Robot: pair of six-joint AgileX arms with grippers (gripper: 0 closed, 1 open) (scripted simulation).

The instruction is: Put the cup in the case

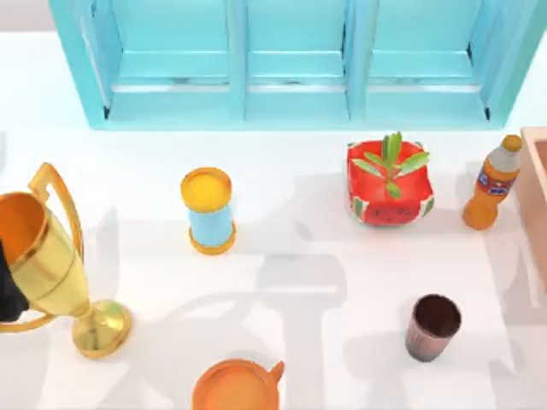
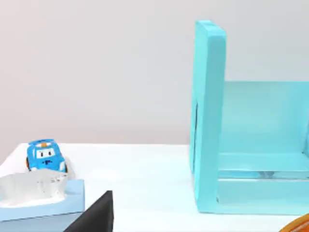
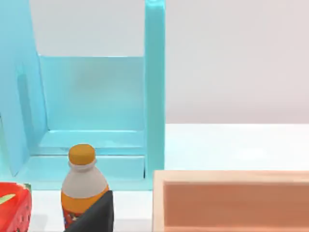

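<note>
The cup (image 1: 433, 327), a small ribbed reddish-brown tumbler with a dark inside, stands upright on the white table at the front right. The case (image 1: 536, 192) shows as a pale tan-pink wall at the table's right edge, behind and to the right of the cup. Its open box (image 3: 231, 178) also sits close in the right wrist view. A dark part of my right gripper (image 3: 94, 215) appears low in that view, in front of the orange bottle. A dark part of my left gripper (image 2: 96, 215) appears in the left wrist view. Both are far from the cup.
A turquoise cabinet (image 1: 291, 60) spans the back. An orange bottle (image 1: 491, 184) stands beside the case, with a watermelon planter (image 1: 389, 184) and a blue can (image 1: 208, 212) mid-table. A gold trophy (image 1: 51, 265) is at the left and an orange mug (image 1: 237, 386) at the front.
</note>
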